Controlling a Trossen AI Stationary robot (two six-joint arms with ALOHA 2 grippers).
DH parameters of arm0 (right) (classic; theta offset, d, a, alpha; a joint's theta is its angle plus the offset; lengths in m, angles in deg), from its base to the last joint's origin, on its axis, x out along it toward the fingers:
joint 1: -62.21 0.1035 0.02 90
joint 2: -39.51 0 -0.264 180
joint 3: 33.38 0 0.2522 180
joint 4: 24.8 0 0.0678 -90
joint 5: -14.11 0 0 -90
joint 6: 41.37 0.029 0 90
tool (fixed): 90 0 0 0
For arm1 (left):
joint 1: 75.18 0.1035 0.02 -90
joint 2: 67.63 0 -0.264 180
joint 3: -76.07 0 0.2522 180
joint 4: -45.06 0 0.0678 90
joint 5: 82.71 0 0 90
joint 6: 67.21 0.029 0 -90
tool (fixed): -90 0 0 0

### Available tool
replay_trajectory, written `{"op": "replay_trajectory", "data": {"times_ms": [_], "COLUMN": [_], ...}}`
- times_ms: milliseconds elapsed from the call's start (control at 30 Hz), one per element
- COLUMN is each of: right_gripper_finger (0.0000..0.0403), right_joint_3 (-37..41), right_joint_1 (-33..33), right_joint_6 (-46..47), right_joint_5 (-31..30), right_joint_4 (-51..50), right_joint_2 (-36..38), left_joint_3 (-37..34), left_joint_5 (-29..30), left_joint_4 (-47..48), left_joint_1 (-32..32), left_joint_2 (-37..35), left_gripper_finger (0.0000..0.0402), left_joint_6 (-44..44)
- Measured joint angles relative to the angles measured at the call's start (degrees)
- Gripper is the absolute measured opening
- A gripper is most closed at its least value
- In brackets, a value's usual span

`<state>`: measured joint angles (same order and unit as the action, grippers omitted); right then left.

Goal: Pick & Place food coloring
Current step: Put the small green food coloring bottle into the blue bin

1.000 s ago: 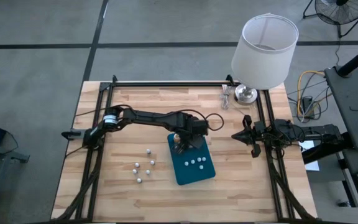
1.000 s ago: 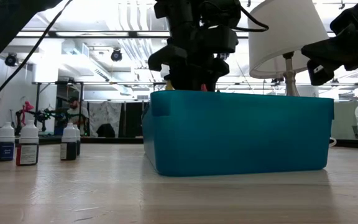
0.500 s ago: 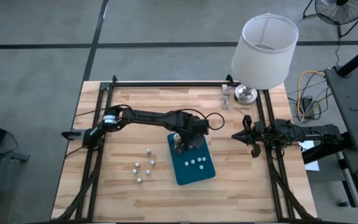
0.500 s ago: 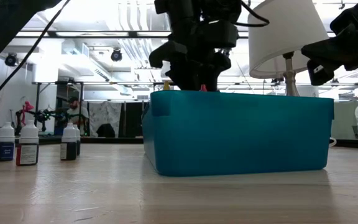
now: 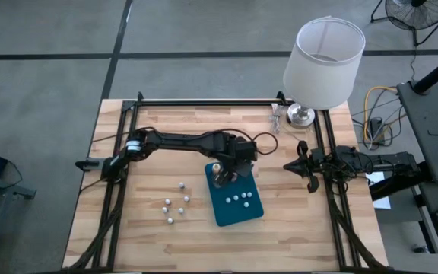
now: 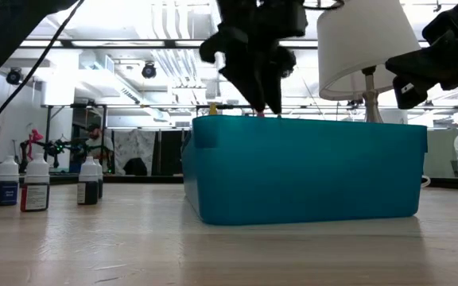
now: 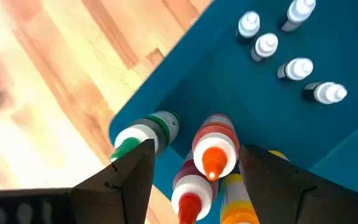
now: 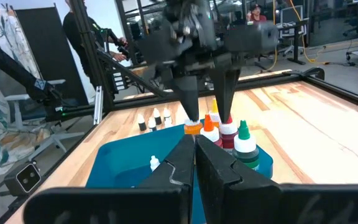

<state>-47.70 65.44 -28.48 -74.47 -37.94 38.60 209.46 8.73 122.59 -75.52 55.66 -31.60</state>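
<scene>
The food coloring bottles are split between table and teal tray [image 5: 243,217]. Tall ones with orange [image 7: 213,155], green [image 7: 135,140], red [image 7: 188,202] and yellow [image 7: 241,199] tips stand on their bases at the tray's far end. Several small white-capped ones [image 5: 239,199] stand mid-tray. Several more [image 5: 176,205] stand on the wood to the tray's left. My left gripper [image 6: 267,110] hangs open just above the tall bottles, a finger on either side of the orange-tipped one, touching nothing. My right gripper [image 5: 299,164] waits shut at the table's right edge.
A white-shaded lamp [image 5: 323,53] stands at the far right corner, with small clear objects [image 5: 276,120] beside its base. Bare wood lies near and left of the tray. Black frame rails [image 5: 204,103] border the table. People show in the room beyond.
My left gripper has risen straight up out of the tray's far end, its fingertips now at rim height, still open. The tall bottles have stayed standing in the tray.
</scene>
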Motion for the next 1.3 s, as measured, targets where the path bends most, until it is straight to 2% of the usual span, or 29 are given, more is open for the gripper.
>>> {"op": "replay_trajectory", "data": {"times_ms": [700,1300], "right_gripper_finger": [0.0008,0.0009], "right_joint_3": [0.01,0.01], "right_joint_1": [0.01,0.01], "right_joint_6": [0.00,0.00], "right_joint_5": [0.06,0.02], "right_joint_4": [-0.01,0.00], "right_joint_2": [0.04,0.04], "left_joint_3": [1.07,1.03], "left_joint_5": [0.15,-0.02], "left_joint_4": [6.15,17.66], "left_joint_1": [-0.39,-0.39], "left_joint_2": [-10.76,-17.34], "left_gripper_finger": [0.0204,0.0204], "left_joint_6": [-9.43,-16.75]}}
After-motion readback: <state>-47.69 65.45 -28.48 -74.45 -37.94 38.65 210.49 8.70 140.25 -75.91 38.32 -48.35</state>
